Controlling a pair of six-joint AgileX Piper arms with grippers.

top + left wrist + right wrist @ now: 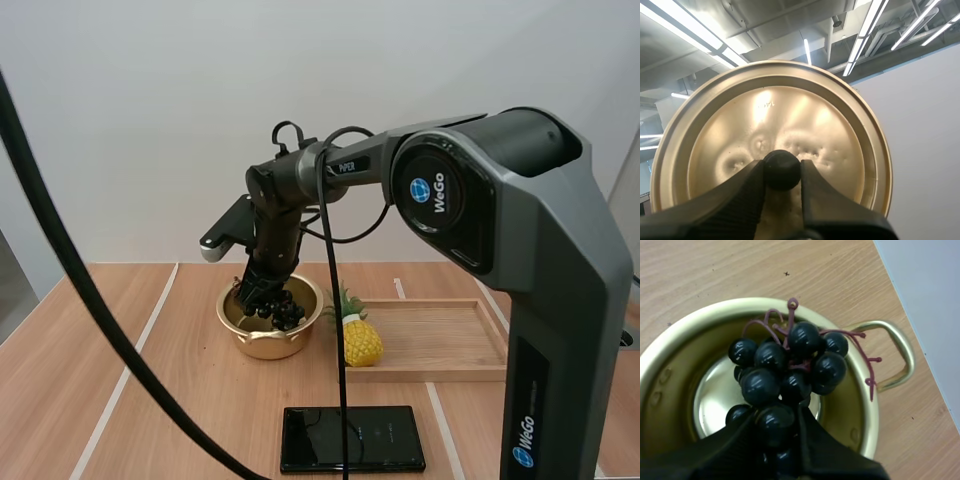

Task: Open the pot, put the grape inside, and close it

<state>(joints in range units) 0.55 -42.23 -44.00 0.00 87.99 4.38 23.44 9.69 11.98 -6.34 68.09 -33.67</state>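
— While the right gripper (262, 292) hangs at the pot (268, 346), what does it carry?
— Its fingers pinch the bunch of grapes (785, 367) between their tips. The bunch sits inside the golden rim of the open pot, and its red stalks trail toward one handle (900, 357). Whether the lowest grapes touch the bottom cannot be told.
— And the left gripper (782, 175)?
— It is clamped on the black knob (782, 166) of the lid (790, 115), one finger on each side.
— What else is on the table (120, 340)?
— A toy pineapple (361, 340) stands just right of the pot, at the near left corner of the wooden tray (440, 338). A flat black slab (352, 438) lies on the near side, apart from the pot.
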